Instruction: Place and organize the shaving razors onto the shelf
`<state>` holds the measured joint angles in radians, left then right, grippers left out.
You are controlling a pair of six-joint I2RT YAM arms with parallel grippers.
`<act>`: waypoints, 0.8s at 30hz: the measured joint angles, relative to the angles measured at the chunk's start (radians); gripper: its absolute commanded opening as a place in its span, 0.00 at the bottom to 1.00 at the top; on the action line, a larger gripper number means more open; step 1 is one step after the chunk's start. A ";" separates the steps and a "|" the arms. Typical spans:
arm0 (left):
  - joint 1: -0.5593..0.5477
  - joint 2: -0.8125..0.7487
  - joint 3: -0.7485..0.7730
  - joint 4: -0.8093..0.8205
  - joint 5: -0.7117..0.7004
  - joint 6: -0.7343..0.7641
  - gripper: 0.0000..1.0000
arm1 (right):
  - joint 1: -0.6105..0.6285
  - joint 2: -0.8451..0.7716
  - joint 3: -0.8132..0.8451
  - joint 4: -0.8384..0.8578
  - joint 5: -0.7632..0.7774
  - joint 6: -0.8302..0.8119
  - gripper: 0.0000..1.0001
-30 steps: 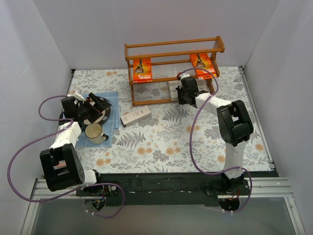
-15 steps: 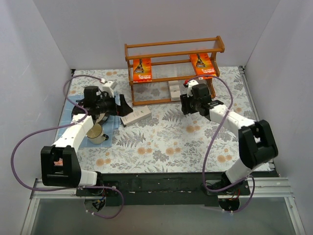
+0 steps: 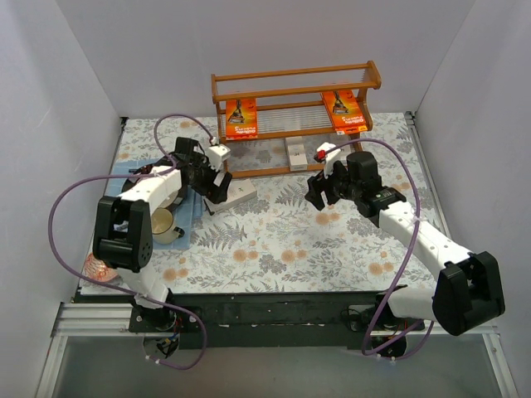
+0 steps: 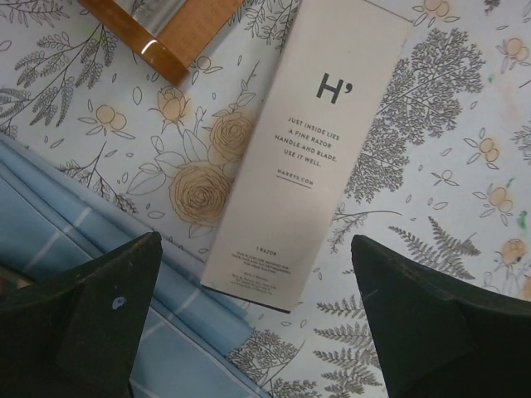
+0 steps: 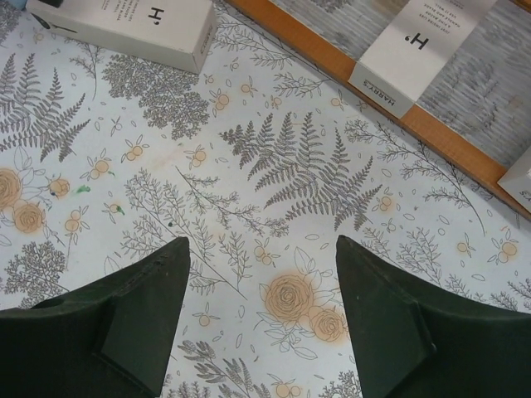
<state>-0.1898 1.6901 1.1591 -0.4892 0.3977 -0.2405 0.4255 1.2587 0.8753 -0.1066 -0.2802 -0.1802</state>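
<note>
The wooden shelf (image 3: pixel 294 87) stands at the back of the table. Two orange razor packs (image 3: pixel 241 118) (image 3: pixel 341 110) lean on its upper tier. A white razor box (image 3: pixel 294 153) lies on the lower tier, and it shows as the white box (image 5: pixel 423 46) in the right wrist view, with the corner of a second white box (image 5: pixel 523 178) at the frame's right edge. Another white box (image 3: pixel 241 195) lies flat on the table. My left gripper (image 3: pixel 217 186) hovers open over its near end (image 4: pixel 315 141), fingers (image 4: pixel 83 323) apart on either side. My right gripper (image 3: pixel 315 192) hangs open and empty (image 5: pixel 261 307) over the tablecloth, in front of the shelf.
A cream mug (image 3: pixel 162 224) sits on a blue cloth (image 4: pixel 75 240) at the left, and the loose box's end overlaps the cloth's edge. The shelf's foot (image 4: pixel 158 33) is just beyond that box. White walls close in the table on three sides.
My right gripper has opened and backed away from the lower tier, leaving a white box there. My left arm has swung from the mug over to the loose white box.
</note>
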 measured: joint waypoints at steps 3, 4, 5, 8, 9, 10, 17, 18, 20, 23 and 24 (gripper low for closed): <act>-0.028 0.076 0.048 -0.001 -0.025 0.024 0.98 | 0.000 0.000 0.000 -0.003 -0.016 -0.026 0.79; -0.039 0.099 0.059 -0.004 -0.031 0.033 0.98 | 0.000 0.000 0.000 -0.003 -0.020 -0.032 0.80; -0.051 0.122 0.068 -0.009 -0.036 0.041 0.98 | 0.000 -0.001 0.000 -0.003 -0.024 -0.037 0.80; -0.084 0.185 0.098 -0.035 -0.054 0.064 0.91 | -0.002 -0.007 -0.001 -0.007 -0.032 -0.058 0.80; -0.093 0.206 0.109 -0.043 -0.063 0.069 0.88 | -0.003 -0.013 -0.002 -0.008 -0.033 -0.064 0.80; -0.100 0.224 0.120 -0.053 -0.072 0.072 0.83 | -0.004 -0.019 -0.003 -0.010 -0.033 -0.068 0.80; -0.150 0.226 0.133 -0.109 -0.053 0.114 0.60 | -0.011 -0.082 -0.005 -0.084 -0.024 -0.147 0.77; -0.159 0.200 0.100 -0.112 -0.035 0.137 0.55 | -0.011 -0.085 -0.005 -0.098 -0.023 -0.167 0.77; -0.193 0.128 0.013 -0.117 -0.007 0.191 0.53 | -0.011 -0.086 -0.005 -0.125 -0.020 -0.202 0.77; -0.308 0.011 -0.114 -0.149 0.028 0.309 0.51 | -0.011 -0.086 -0.005 -0.143 -0.009 -0.241 0.77; -0.342 -0.013 -0.135 -0.155 0.038 0.343 0.51 | -0.011 -0.086 -0.005 -0.147 -0.007 -0.250 0.77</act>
<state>-0.5316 1.6775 1.0241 -0.6441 0.4355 0.1020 0.4145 1.1728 0.8700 -0.2539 -0.2871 -0.4305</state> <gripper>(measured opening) 0.576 0.766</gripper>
